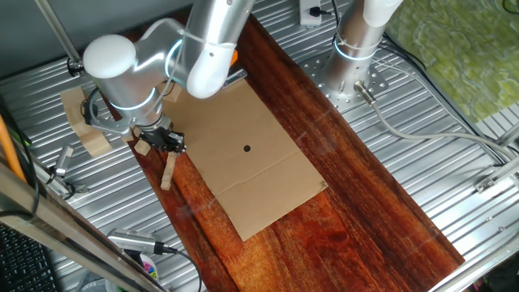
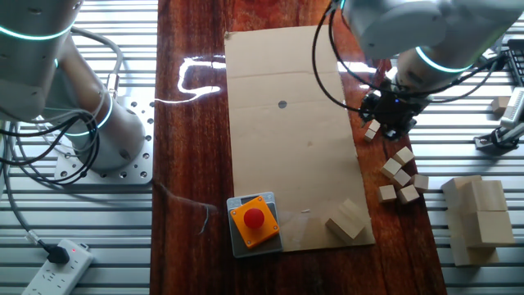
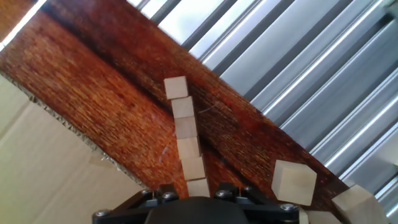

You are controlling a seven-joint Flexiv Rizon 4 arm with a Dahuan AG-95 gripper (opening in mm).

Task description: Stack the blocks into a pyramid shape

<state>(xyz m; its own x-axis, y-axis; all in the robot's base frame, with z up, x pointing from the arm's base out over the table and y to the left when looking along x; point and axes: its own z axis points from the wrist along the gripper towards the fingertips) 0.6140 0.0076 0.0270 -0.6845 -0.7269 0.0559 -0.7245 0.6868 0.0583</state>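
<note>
Several small pale blocks lie end to end in a straight row point(image 3: 185, 134) on the dark wood, just beside the cardboard edge. The same row point(image 1: 168, 172) runs from my gripper toward the table's front. My gripper point(image 1: 166, 139) hovers low over the row's near end, and the nearest block point(image 3: 198, 186) passes under its black housing. The fingertips are hidden in the hand view, so the jaw state is unclear. In the other fixed view my gripper point(image 2: 389, 111) sits just above a block point(image 2: 372, 129). Loose blocks point(image 2: 401, 161) lie close by; one point(image 3: 293, 181) rests right of the row.
A cardboard sheet point(image 1: 251, 154) covers the middle of the wooden board point(image 1: 365, 203). A red button on a grey box point(image 2: 254, 220) and a larger wooden block point(image 2: 348, 220) sit on the cardboard. Big pale slabs point(image 2: 475, 217) lie on the ribbed metal. A second arm base point(image 1: 353, 61) stands behind.
</note>
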